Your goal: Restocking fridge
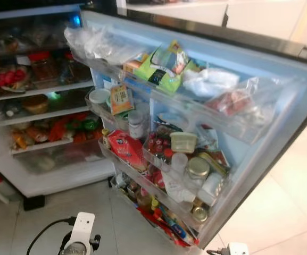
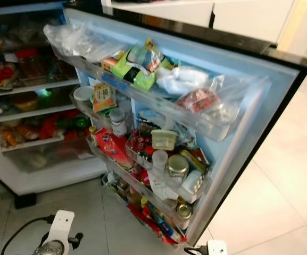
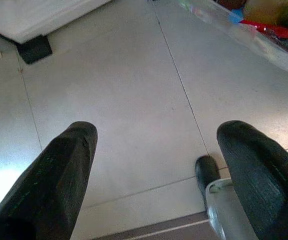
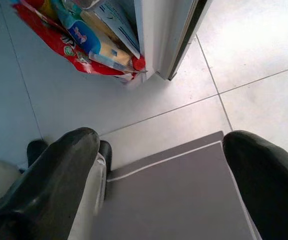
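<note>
The fridge stands open ahead of me, its inner shelves (image 1: 41, 91) at the left packed with food. The door (image 1: 281, 106) swings out toward me with full racks: plastic bags and green packets (image 1: 164, 66) on top, a red packet (image 1: 125, 149) and jars (image 1: 198, 167) in the middle, bottles and packets (image 1: 164, 218) at the bottom. My left gripper (image 3: 156, 135) hangs open over bare floor tiles, holding nothing. Near the door's lower corner (image 4: 168, 35), my right gripper (image 4: 161, 140) is open and empty too. Both wrists (image 1: 79, 236) show low in the eye views.
Pale floor tiles (image 2: 281, 180) stretch to the right of the door. White cabinets (image 2: 249, 16) stand behind it. The fridge's black foot (image 3: 34, 47) sits on the floor at the left. A grey flat panel (image 4: 183, 200) lies under my right gripper.
</note>
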Motion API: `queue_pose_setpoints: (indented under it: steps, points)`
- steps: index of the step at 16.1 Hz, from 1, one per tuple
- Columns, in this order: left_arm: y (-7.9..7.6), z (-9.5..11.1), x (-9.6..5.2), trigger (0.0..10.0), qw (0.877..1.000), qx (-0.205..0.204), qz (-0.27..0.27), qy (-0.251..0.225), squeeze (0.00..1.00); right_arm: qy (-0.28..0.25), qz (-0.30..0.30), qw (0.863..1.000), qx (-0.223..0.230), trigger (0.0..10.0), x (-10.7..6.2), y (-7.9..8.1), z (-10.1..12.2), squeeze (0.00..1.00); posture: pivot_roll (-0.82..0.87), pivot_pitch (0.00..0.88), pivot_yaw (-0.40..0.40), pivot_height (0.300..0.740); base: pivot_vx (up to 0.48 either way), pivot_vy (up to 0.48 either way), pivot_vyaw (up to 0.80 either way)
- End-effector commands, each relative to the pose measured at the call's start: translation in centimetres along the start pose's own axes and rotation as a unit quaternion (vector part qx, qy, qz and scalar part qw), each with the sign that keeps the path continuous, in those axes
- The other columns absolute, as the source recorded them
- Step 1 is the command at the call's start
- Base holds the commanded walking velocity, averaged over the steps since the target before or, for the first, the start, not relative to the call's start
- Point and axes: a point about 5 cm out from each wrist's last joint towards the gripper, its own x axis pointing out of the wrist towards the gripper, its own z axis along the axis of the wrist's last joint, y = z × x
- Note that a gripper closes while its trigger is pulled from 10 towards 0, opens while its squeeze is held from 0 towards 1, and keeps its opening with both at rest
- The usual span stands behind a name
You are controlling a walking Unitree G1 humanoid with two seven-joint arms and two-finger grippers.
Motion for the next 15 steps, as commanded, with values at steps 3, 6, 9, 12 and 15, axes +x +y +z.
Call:
queue_pose_setpoints:
  steps: [3, 6, 9, 12, 15]
  points:
    - [0.15, -0.66, -0.1, 10.0, 1.0, 0.008, 0.001, 0.014, 0.0, -0.006, 0.002, 1.0, -0.004, 10.0, 0.04, 0.12, 0.23, 0.0, -0.1, 0.0, -0.062, 0.74, 0.0, 0.0, 0.71]
    - [0.15, -0.65, -0.09, 10.0, 1.0, 0.008, 0.0, 0.015, 0.0, -0.004, -0.001, 1.0, 0.005, 10.0, 0.04, 0.11, 0.16, 0.0, -0.1, 0.0, -0.06, 0.74, 0.0, 0.0, 0.2]
    - [0.14, -0.65, -0.09, 10.0, 1.0, 0.006, -0.001, 0.015, 0.0, -0.004, -0.001, 1.0, 0.004, 10.0, 0.05, 0.12, 0.17, 0.0, -0.1, 0.0, -0.061, 0.74, 0.0, 0.0, 0.0]
    - [0.14, -0.62, -0.08, 10.0, 1.0, 0.007, -0.002, 0.016, 0.0, -0.005, 0.0, 1.0, 0.004, 10.0, 0.05, 0.13, 0.2, 0.0, -0.1, 0.0, -0.06, 0.74, 0.0, 0.0, 0.0]
    - [0.13, -0.63, -0.08, 10.0, 1.0, 0.009, -0.004, 0.016, 0.0, -0.004, 0.0, 1.0, 0.003, 10.0, 0.05, 0.12, 0.18, 0.0, -0.1, 0.0, -0.06, 0.74, 0.0, 0.0, 0.0]
